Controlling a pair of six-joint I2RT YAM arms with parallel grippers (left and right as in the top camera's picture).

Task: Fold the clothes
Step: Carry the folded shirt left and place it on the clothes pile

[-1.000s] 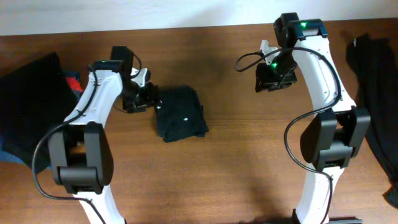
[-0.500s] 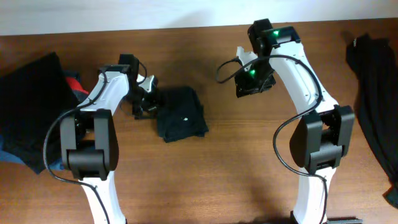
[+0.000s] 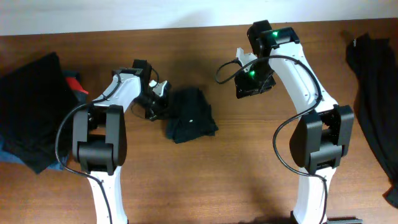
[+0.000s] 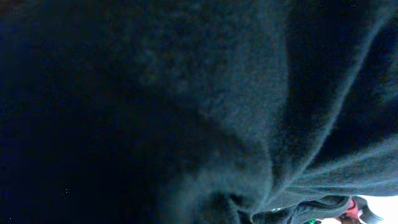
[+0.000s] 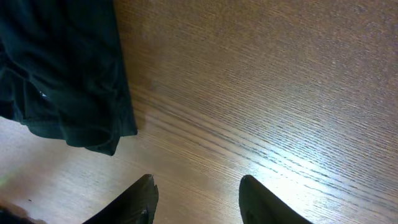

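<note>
Dark garment [image 3: 189, 121]: seemingly folded, against my left jaws (state I cannot tell). Right jaws apart, empty; clothes [image 3: 372, 93] beyond them unfolded.

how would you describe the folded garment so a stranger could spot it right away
On the wooden table, look just left of centre, where the left gripper meets cloth. The folded garment there is a small, dark, squarish bundle, unlike the large dark pile at the table's left edge and the loose dark garment along the right edge.
</note>
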